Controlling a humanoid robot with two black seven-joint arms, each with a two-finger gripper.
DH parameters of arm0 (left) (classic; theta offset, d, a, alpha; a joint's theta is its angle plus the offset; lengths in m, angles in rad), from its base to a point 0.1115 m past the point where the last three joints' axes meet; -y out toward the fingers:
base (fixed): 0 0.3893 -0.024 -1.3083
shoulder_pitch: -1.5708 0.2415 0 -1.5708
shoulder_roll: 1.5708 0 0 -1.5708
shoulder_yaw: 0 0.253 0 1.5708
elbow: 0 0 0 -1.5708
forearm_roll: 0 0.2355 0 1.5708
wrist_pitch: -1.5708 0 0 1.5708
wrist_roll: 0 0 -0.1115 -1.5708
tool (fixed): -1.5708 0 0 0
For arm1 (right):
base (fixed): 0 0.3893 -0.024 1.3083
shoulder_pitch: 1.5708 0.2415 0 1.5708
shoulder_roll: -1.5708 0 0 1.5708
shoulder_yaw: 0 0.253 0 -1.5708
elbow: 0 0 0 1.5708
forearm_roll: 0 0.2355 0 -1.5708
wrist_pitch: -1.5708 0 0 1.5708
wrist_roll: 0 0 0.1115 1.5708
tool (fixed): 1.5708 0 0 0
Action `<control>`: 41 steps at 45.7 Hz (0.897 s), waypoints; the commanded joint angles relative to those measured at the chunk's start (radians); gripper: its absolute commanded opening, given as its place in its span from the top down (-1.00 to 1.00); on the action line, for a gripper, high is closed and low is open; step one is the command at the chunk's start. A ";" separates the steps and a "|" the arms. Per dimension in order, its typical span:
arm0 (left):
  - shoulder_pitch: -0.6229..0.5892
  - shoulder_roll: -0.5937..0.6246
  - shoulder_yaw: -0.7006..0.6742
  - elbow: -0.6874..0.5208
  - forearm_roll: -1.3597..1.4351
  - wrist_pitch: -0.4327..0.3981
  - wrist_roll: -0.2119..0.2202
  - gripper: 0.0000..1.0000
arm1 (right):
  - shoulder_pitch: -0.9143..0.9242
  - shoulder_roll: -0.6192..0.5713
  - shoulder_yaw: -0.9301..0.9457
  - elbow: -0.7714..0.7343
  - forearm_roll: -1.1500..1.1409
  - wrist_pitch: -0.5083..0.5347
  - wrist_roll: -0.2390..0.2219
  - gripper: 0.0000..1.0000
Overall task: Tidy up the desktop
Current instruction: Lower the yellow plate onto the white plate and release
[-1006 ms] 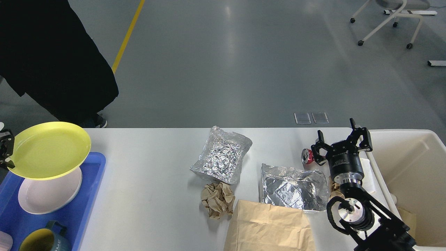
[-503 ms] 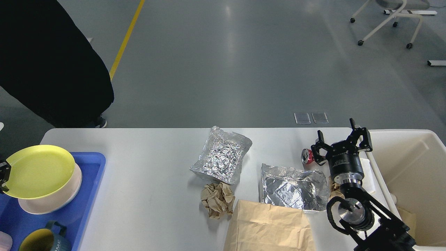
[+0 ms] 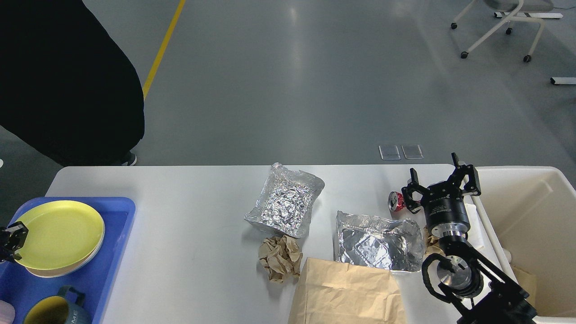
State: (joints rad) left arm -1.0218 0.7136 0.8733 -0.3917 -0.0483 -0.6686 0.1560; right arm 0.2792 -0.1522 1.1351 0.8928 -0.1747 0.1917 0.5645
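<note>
The white desktop [image 3: 193, 216] carries two crumpled foil trays [image 3: 284, 204] [image 3: 378, 240], a ball of brown paper [image 3: 280, 257], a brown paper bag [image 3: 346, 294] and a red can [image 3: 396, 201] lying on its side. My right gripper [image 3: 438, 176] stands open above the table's right end, just right of the can, with nothing between its fingers. At the far left edge, my left gripper [image 3: 10, 244] sits against the rim of the yellow plate [image 3: 60, 234]. That plate lies flat on a white plate in the blue tray [image 3: 121, 211]. Its fingers are partly cut off.
A cream-white bin [image 3: 531, 211] stands against the table's right end. A teal mug [image 3: 54, 308] sits in the tray's near part. A person in black [image 3: 67, 76] stands beyond the far left corner. A wheeled chair [image 3: 499, 27] is far back right.
My left gripper has lowered the yellow plate from above the tray down onto the white plate. The right arm has not moved.
</note>
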 commanded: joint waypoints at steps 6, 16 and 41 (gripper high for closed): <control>0.006 -0.006 -0.019 -0.001 0.002 0.006 0.008 0.56 | 0.000 0.000 0.000 0.000 0.000 0.000 0.000 -1.00; 0.006 -0.009 -0.025 -0.001 -0.001 0.038 0.005 -0.18 | 0.000 0.000 0.000 0.000 0.000 0.000 0.000 -1.00; -0.205 0.038 -0.053 -0.013 -0.001 0.018 -0.001 -0.91 | 0.000 0.000 0.000 0.000 0.000 0.000 0.000 -1.00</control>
State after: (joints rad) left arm -1.1496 0.7415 0.8336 -0.3995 -0.0490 -0.6459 0.1626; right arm 0.2792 -0.1519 1.1351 0.8928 -0.1751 0.1917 0.5645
